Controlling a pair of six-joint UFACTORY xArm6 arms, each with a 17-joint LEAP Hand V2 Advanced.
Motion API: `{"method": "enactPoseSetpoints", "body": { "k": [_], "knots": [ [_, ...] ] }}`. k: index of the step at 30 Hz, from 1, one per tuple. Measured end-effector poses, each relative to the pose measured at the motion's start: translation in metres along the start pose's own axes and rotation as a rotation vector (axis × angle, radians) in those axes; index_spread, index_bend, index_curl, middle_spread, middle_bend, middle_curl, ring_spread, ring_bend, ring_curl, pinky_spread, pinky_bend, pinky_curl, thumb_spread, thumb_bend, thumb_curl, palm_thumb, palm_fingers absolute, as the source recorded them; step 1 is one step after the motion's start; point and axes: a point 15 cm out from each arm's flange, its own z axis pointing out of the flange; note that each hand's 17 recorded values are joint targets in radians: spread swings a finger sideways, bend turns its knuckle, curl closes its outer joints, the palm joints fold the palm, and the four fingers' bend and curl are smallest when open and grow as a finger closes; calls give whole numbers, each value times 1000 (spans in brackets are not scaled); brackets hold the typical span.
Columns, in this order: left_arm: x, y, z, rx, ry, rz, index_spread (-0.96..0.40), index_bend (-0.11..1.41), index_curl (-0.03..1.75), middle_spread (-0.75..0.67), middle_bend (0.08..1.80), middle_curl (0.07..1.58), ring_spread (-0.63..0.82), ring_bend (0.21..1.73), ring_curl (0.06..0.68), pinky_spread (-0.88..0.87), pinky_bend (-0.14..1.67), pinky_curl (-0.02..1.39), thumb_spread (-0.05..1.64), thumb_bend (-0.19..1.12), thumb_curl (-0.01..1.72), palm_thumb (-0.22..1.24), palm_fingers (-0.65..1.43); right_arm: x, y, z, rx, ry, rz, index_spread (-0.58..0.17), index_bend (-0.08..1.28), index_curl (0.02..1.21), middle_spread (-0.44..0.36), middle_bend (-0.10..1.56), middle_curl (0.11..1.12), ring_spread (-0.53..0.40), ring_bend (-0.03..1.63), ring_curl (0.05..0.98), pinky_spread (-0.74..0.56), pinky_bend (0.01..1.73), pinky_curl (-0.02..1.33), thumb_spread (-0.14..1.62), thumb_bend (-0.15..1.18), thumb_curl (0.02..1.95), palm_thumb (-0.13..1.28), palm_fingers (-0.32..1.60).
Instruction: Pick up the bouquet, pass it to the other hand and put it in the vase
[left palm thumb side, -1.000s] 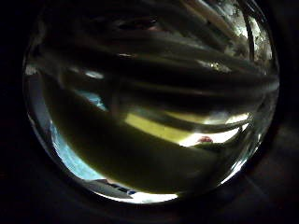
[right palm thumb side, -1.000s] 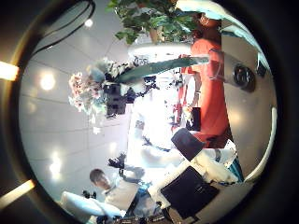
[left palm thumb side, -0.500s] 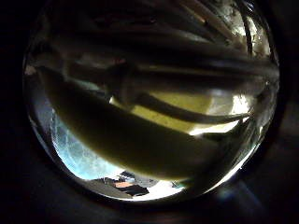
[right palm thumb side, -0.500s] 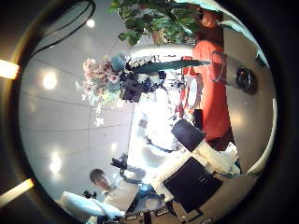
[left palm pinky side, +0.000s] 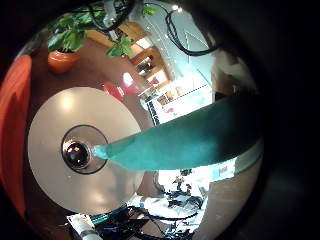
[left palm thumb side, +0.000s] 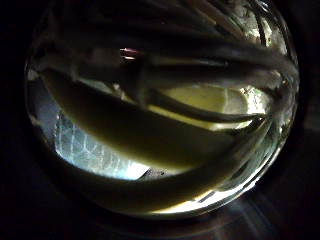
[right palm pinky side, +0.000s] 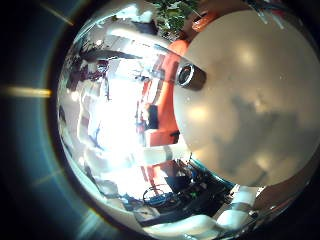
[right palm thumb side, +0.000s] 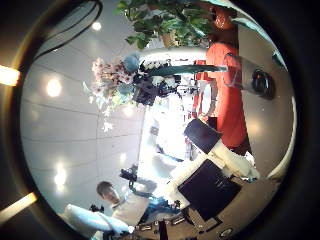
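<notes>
The bouquet (right palm thumb side: 108, 76), pale blossoms with one long leaf (right palm thumb side: 190, 68), is up in the air with my left hand (right palm thumb side: 150, 90) shut round its stems. Stems and leaf (left palm thumb side: 150, 130) press close against that palm and fill its thumb side view. The long leaf (left palm pinky side: 190, 142) reaches out over the round table (left palm pinky side: 55, 115), its tip close to the dark mouth of the vase (left palm pinky side: 78, 153) that stands on it. The vase (right palm pinky side: 187, 75) also shows at the table's (right palm pinky side: 255, 100) edge. My right hand's palm faces sideways, apart from the bouquet. Its fingers cannot be judged.
A potted plant (left palm pinky side: 68, 35) stands on the floor beyond the table, and a chair (left palm pinky side: 12, 110) sits at the table's rim. Leafy branches (right palm thumb side: 165, 18) hang near the bouquet. The left arm (right palm thumb side: 175, 140) runs down from the bouquet.
In the right thumb side palm view the left hand has carried the bouquet up and sideways, towards the table side. The stems have shifted only slightly in the left palm's view.
</notes>
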Motion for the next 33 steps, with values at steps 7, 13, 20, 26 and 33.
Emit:
{"method": "enactPoseSetpoints", "body": {
  "k": [7,13,20,26,33],
  "knots": [
    [-8,0,-1,1,-25,-13,-670,875,1148,-464,1252,895,-387,1550,595,-654,1107,1193,1104,-4,855,1020,1088,0,1,0,0,1,0,-400,179,364,-60,293,342,-32,733,247,385,678,430,1017,-25,505,696,288],
    [-15,-1,-1,-2,-22,-42,-677,863,1156,-466,1242,900,-386,1552,597,-665,1088,1215,1095,-10,844,996,1067,0,1,0,0,1,-1,-399,177,354,-59,285,343,-32,725,240,385,679,410,1017,-24,504,696,296],
    [-26,-7,5,-6,-11,-57,-683,819,1175,-473,1217,909,-387,1542,592,-677,1072,1219,1049,-30,807,930,1047,2,2,1,-1,-3,-2,-396,179,348,-59,275,347,-32,717,232,388,672,387,1017,-24,502,696,306],
    [-40,-4,13,-15,33,-103,-690,744,1193,-478,1173,909,-384,1526,578,-684,1058,1192,986,-36,743,841,1042,2,2,1,-1,-4,-5,-414,200,356,-66,262,346,-33,698,219,393,657,362,1017,-24,500,700,336],
    [-60,-13,14,15,48,-117,-694,637,1201,-480,1117,905,-397,1469,555,-687,995,1135,964,-48,667,743,961,1,2,1,-1,-3,-8,-430,206,371,-74,242,346,-33,671,206,396,630,332,1016,-24,497,701,373]
  ]
}}
